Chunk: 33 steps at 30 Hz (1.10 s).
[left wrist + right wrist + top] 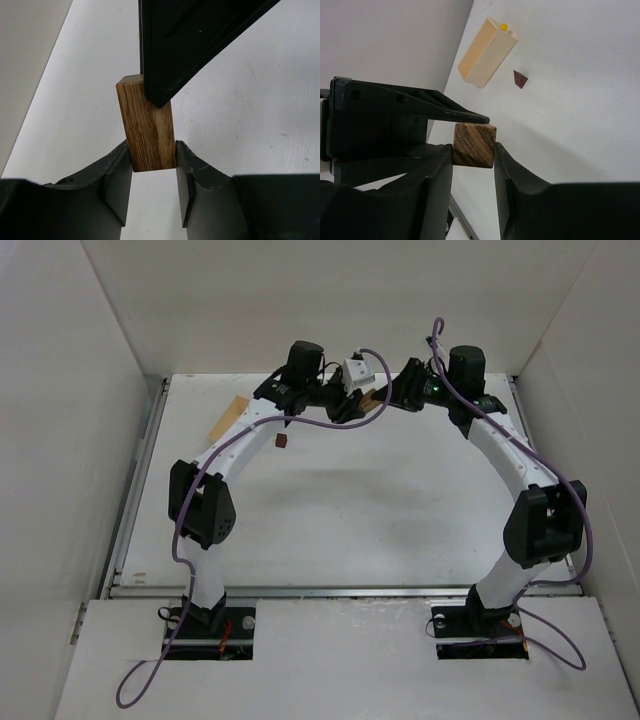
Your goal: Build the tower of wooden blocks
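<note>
Table [400, 500] lies white beneath me. My left gripper [153, 152] and right gripper [473, 150] both clamp one brown grained block [147, 127], raised above the middle of the far edge. By the far-left corner lies the pale oblong box [487, 50], with the dark reddish-brown cube [520, 79] near it, not touching.

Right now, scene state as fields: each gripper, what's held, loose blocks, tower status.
left gripper: shut on one end of the brown grained block
right gripper: shut on the other end of that block
held block: between both grippers, above the table
small dark red block: loose on the table, nothing touching it
pale oblong block: lying flat near the left wall, apart from the dark red one
tower: nothing stacked yet
</note>
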Each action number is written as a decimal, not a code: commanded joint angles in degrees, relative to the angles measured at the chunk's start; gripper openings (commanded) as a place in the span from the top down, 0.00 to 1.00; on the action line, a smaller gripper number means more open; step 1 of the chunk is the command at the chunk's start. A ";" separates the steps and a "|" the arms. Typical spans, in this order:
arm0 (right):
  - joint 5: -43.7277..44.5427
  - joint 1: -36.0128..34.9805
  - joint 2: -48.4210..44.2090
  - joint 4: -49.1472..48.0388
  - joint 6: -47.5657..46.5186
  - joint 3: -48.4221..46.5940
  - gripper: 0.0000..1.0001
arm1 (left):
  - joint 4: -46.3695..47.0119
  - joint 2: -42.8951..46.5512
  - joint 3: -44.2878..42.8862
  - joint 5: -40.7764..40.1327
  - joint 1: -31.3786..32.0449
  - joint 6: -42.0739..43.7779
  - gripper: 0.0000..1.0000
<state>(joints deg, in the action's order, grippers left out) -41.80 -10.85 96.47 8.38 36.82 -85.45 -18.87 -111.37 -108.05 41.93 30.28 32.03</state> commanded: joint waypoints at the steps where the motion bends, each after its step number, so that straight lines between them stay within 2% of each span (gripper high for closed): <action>1: -2.14 -0.13 -0.75 -3.81 0.18 -0.60 0.90 | 4.37 1.07 0.82 -1.50 0.13 -2.15 0.96; 4: 0.13 -0.13 -1.37 -3.81 0.18 -0.07 0.97 | 4.99 1.07 2.13 -3.78 0.13 -2.15 0.55; 5: 1.27 -0.66 -2.06 -3.03 0.18 -0.07 0.99 | 5.51 1.07 2.14 -5.09 0.13 -2.15 0.34; 6: 4.16 -0.66 -2.77 -2.41 0.18 0.63 1.00 | 6.12 0.55 2.84 -5.98 0.13 -2.93 0.25; 8: 7.94 -0.66 -3.38 0.21 0.18 1.24 1.00 | 6.74 0.54 3.55 -8.00 0.13 -4.78 0.15; 11: 19.53 -1.36 -4.88 5.91 -1.48 1.78 1.00 | 5.79 0.54 5.03 -11.43 0.13 -4.79 0.01; 16: 43.06 -6.19 -6.11 13.58 -5.87 2.31 1.00 | 2.26 1.60 9.95 -12.75 -3.02 -5.40 0.01; 20: 53.89 -12.94 -3.92 15.79 -7.72 4.85 1.00 | 1.73 3.71 16.89 -16.61 -5.32 -2.86 0.02; 25: 62.53 -18.41 0.47 16.06 -7.12 7.40 1.00 | 2.26 4.50 20.77 -22.85 -7.34 -1.53 0.12; 28: 67.54 -21.13 3.28 16.05 -5.45 7.40 1.00 | 2.88 4.50 22.69 -22.86 -9.71 -5.47 0.20; 29: 69.03 -22.10 3.81 15.44 -5.44 7.40 1.00 | 3.66 4.50 23.32 -22.34 -10.59 -6.62 0.28; 30: 69.57 -22.11 4.69 14.48 -5.44 7.40 1.00 | 4.36 5.02 23.93 -21.72 -10.60 -7.59 0.33; 33: 70.63 -23.77 6.53 13.07 -5.44 7.40 1.00 | 5.86 5.02 26.22 -22.33 -11.82 -10.67 0.37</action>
<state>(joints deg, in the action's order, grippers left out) 22.87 -33.36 102.67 24.53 30.70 -77.47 -15.38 -109.91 -83.79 20.16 19.40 25.45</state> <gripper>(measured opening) 0.404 0.635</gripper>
